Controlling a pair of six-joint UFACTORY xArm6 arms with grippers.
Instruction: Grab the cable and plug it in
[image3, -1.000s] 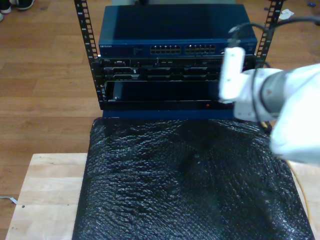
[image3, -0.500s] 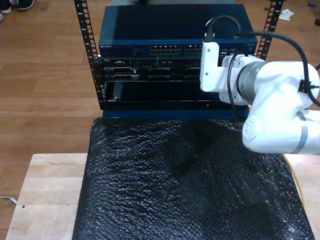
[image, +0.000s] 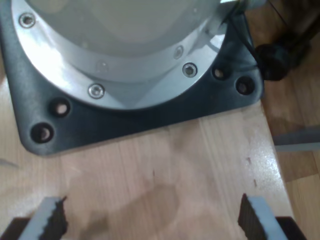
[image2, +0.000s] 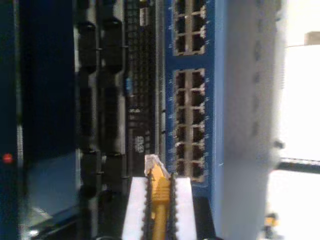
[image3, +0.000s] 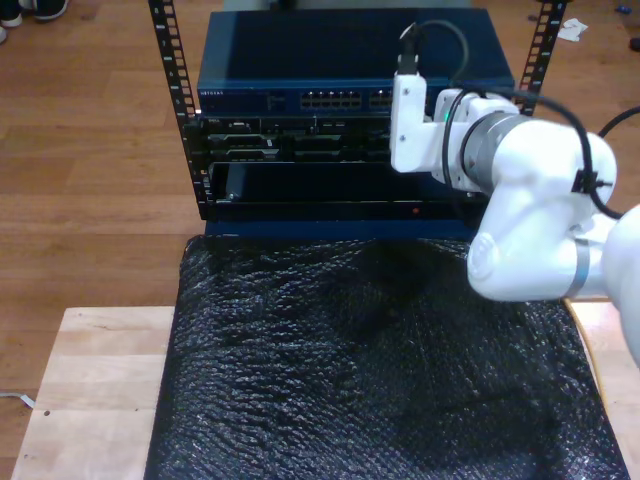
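Before the blue switch (image2: 192, 95), my second gripper (image2: 160, 200) has its jaws clamped on the cable (image2: 159, 192).

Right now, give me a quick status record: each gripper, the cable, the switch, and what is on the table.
first gripper: open, jaws apart over bare wooden table, beside a black arm base plate
second gripper: shut on the cable
cable plug: clear, pointing at the switch ports, not yet inserted
switch: blue, top of the rack
table cover: black bubble wrap
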